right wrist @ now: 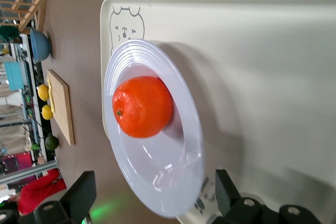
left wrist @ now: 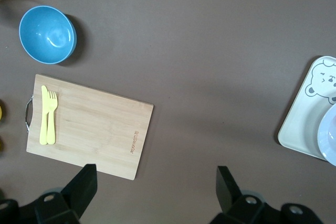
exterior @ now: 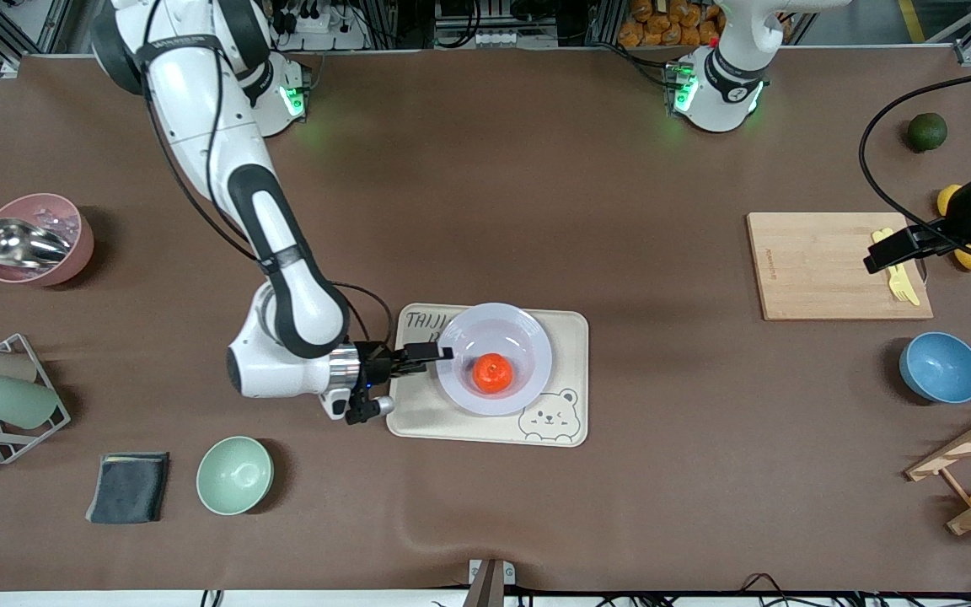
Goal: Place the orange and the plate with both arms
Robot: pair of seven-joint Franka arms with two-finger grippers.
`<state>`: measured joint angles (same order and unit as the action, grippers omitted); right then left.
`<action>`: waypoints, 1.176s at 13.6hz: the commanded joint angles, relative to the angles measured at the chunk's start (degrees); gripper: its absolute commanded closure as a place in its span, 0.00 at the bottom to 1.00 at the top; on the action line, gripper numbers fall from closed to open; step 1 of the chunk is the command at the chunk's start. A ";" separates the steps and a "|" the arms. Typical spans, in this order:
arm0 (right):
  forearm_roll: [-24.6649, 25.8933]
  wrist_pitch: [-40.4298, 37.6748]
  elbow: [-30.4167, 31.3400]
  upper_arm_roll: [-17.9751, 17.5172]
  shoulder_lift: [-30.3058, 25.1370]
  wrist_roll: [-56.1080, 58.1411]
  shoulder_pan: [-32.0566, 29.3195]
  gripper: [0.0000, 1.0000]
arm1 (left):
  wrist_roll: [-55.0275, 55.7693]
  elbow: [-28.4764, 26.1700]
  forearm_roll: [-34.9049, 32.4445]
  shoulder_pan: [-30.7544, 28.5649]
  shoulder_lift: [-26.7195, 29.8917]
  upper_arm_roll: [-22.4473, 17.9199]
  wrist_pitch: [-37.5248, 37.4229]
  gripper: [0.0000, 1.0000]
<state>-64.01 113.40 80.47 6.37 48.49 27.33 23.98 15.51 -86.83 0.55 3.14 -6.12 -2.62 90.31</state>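
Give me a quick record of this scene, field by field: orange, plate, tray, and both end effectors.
orange: in the plate's sunken centre
plate: on the cream bear tray, level
tray: on the table, mid-table, nearer the front camera
right end effector: open, low at the plate's rim toward the right arm's end, gripping nothing
left end effector: open, up over the bamboo cutting board, arm waiting
task state: orange and plate both placed
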 commanded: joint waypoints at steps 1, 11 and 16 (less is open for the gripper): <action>8.86 -2.92 1.44 -0.92 -4.79 0.09 -2.97 0.00 | 0.31 0.79 0.68 0.11 0.76 -0.01 -0.13 0.00; 50.28 -19.79 6.01 13.58 -32.03 -0.70 -3.59 0.00 | 0.23 -7.56 0.42 -0.15 7.70 5.26 4.00 0.00; 58.53 -26.21 5.75 16.41 -40.03 -13.95 -4.99 0.00 | -0.39 -7.12 0.42 -0.50 7.00 5.26 3.65 0.00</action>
<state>-10.44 87.31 83.99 24.48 12.68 18.74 19.60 15.92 -92.46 0.55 3.08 -0.68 2.45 93.20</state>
